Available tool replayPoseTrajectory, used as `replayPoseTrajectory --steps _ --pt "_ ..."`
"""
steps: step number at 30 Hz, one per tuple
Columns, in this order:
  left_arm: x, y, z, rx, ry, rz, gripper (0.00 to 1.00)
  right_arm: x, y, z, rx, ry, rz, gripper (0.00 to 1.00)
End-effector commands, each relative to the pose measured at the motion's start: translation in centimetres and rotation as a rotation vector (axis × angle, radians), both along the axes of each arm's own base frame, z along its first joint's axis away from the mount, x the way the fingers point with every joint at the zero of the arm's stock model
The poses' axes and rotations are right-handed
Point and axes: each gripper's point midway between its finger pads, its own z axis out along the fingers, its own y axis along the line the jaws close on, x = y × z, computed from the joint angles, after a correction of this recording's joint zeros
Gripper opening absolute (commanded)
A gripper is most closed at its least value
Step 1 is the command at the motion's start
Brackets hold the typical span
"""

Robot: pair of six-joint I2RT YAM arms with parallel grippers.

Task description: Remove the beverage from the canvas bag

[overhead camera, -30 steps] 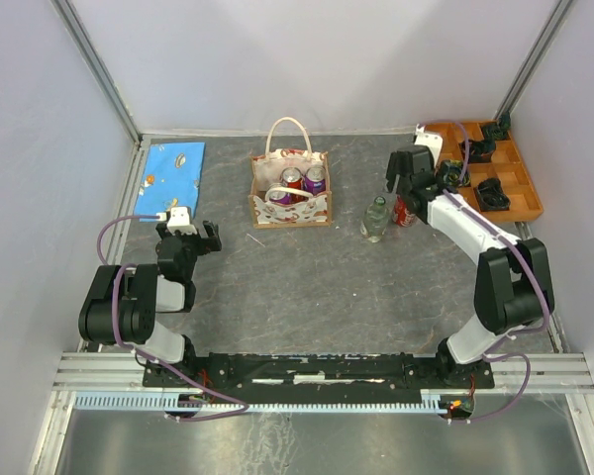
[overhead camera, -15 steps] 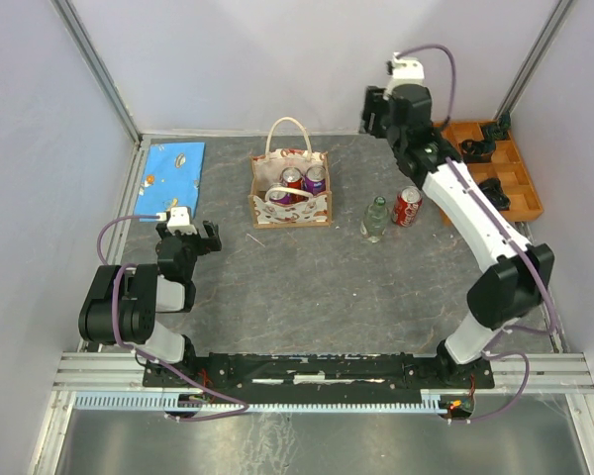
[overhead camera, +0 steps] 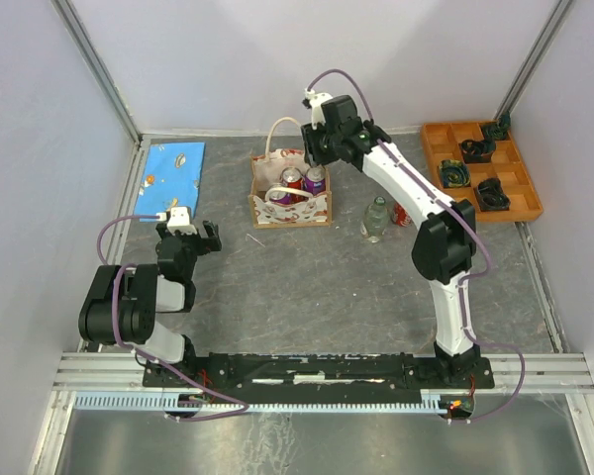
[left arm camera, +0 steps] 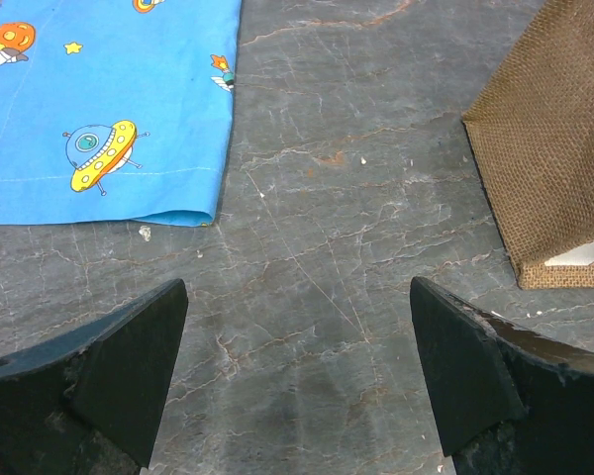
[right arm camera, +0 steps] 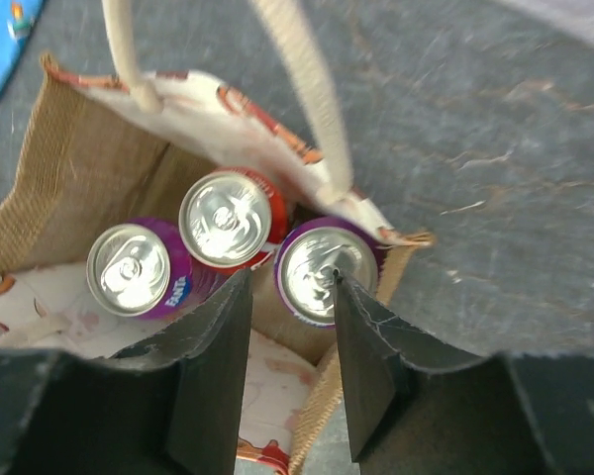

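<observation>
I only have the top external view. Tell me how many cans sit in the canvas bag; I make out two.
Observer: Three. The right wrist view shows a red can inside the canvas bag, between a left purple can and a right purple can.
Operator: Report the right hand.
Observer: The right hand is open above the bag, and the gap between its fingers frames the right purple can.
Operator: Now the left hand.
Observer: The left hand is open and holds nothing. Bare table shows between its fingers, with the blue cloth ahead to the left.
</observation>
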Motion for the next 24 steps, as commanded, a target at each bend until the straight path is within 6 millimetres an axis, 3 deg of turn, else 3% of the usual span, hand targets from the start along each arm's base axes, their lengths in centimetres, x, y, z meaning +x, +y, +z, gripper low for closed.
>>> replayPoseTrajectory --steps 1,7,10,12,24 --pt "1.0 0.2 1.9 0.045 -0.064 0.001 0.99 -1.4 1.6 1.5 0.009 0.014 0.11 0.47" --pt "1.0 0.2 1.9 0.045 -0.064 0.001 0.99 -1.9 1.6 -1.7 -0.057 0.073 0.129 0.53" --pt "0.9 0.3 1.8 0.046 -0.063 0.001 0.99 -1.6 0.7 -3.0 -0.102 0.079 0.098 0.73" --pt "1.0 0.2 1.8 0.045 -0.063 0.001 0.99 -1.2 0.2 -3.8 -0.136 0.077 0.079 0.79" --pt "0.9 0.3 1.9 0.045 -0.064 0.001 0.99 0.5 -1.1 -6.4 -0.238 0.063 0.028 0.85"
